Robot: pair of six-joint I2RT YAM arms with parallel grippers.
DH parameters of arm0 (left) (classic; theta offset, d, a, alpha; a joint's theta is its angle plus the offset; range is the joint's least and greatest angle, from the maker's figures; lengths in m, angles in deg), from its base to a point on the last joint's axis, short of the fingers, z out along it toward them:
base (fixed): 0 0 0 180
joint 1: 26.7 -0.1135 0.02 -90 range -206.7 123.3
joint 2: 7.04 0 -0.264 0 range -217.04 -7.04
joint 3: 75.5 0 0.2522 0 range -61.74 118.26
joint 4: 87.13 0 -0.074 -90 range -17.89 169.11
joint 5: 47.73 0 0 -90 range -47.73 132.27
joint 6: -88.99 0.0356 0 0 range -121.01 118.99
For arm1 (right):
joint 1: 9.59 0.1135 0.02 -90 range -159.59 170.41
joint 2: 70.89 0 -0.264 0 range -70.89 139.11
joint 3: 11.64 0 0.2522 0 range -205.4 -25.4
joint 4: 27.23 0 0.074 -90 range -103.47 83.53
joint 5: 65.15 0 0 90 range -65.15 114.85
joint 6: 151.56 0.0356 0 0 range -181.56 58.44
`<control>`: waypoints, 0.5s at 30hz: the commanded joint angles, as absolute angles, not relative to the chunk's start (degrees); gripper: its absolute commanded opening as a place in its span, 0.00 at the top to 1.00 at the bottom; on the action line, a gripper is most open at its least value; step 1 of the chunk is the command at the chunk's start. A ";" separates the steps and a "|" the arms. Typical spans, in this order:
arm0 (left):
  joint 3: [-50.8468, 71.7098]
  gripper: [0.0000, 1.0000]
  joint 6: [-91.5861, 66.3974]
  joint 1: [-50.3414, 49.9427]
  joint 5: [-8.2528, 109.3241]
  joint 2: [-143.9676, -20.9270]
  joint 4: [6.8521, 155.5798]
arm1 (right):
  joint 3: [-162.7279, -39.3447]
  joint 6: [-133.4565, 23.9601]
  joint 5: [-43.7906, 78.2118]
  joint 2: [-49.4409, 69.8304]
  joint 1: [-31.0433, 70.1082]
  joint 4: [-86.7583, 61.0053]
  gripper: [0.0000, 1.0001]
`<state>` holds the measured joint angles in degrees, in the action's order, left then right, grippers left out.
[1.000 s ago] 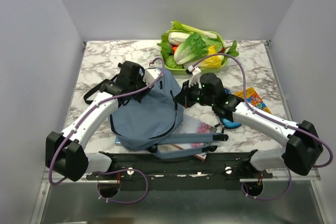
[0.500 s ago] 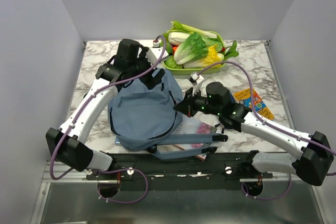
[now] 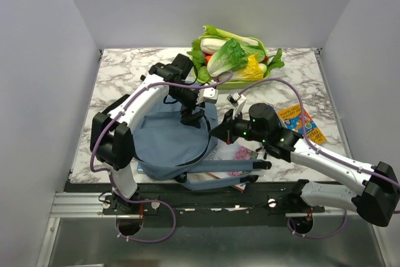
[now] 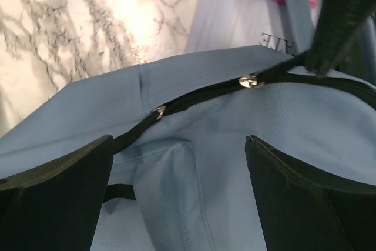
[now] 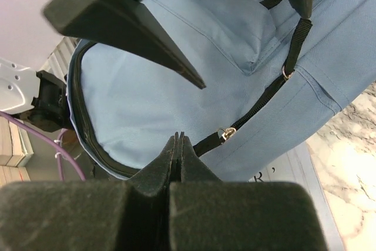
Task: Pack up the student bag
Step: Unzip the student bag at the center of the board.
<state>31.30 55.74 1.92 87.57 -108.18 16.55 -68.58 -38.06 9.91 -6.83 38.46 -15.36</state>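
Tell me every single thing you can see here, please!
student bag: one, grey-blue, lying at the front middle of the table
zip pulls: two, silvery, on the bag's black zip
flowery book: one, pale with pink flowers, partly under the bag's right side
colourful book: one, orange and blue, on the right of the table
tray: one, green, at the back of the table
vegetables: several, mostly leafy green with some white and yellow, piled in the tray
table: one, white marble with grey veins
left gripper: one, black, open, just above the bag
right gripper: one, black, shut, at the bag's right edge by the zip
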 commanded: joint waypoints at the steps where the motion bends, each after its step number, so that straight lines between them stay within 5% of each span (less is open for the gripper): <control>1: 36.25 0.01 82.06 2.48 95.09 -110.12 1.72 | -67.68 -38.45 8.86 -8.05 38.92 -17.43 0.99; 15: 39.50 0.06 92.24 6.52 92.73 -116.64 -0.16 | -67.33 -37.92 8.77 -9.01 39.01 -18.48 0.99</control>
